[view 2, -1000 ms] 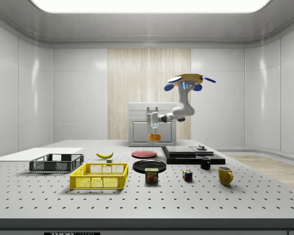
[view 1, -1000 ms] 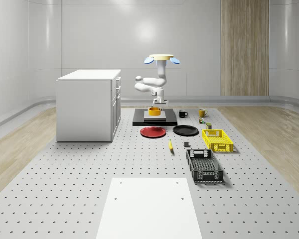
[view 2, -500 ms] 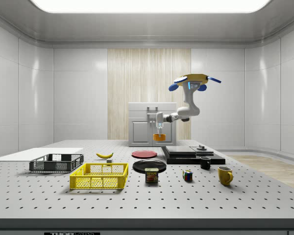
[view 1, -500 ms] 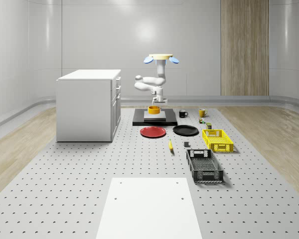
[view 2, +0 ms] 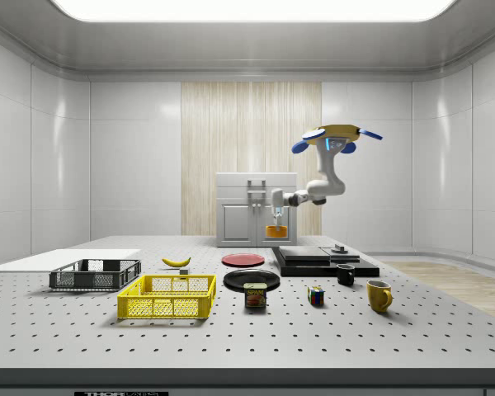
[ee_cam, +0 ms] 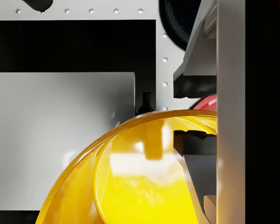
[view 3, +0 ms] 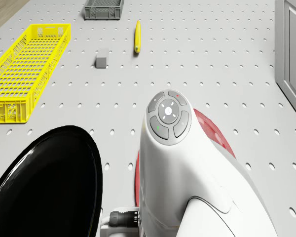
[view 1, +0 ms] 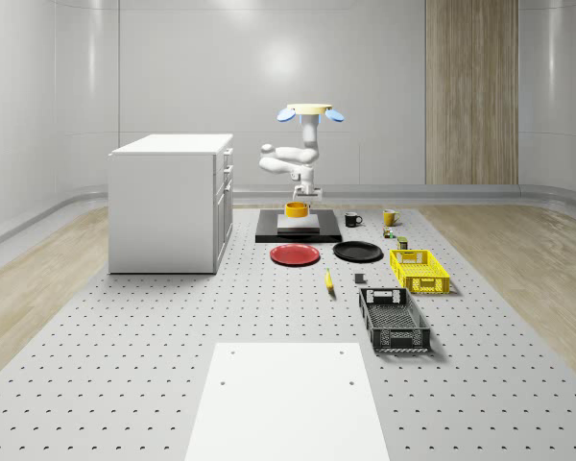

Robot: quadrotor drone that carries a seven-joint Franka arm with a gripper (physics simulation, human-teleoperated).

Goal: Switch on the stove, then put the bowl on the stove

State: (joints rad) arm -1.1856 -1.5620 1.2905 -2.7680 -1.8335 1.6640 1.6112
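Now, what we see:
Drone (view 2: 338,136): hovers above the stove's (view 2: 322,260) far end.
Tool (view 2: 278,219): clamped on the bowl's (view 2: 276,232) rim.
Bowl: held over the stove's near edge, not touching.
Nearby: red plate (view 1: 295,254), black plate (view 1: 357,252), black mug (view 2: 345,275), all on the table (view 1: 173,327) beside the stove.

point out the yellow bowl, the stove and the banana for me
Yellow bowl (ee_cam: 144,186): wrist view, on its inner wall, held by the gripper (ee_cam: 194,112).
Stove (view 2: 313,262): side view, on its black base's front edge.
Banana (view 3: 137,37): drone view, on the middle of its length.
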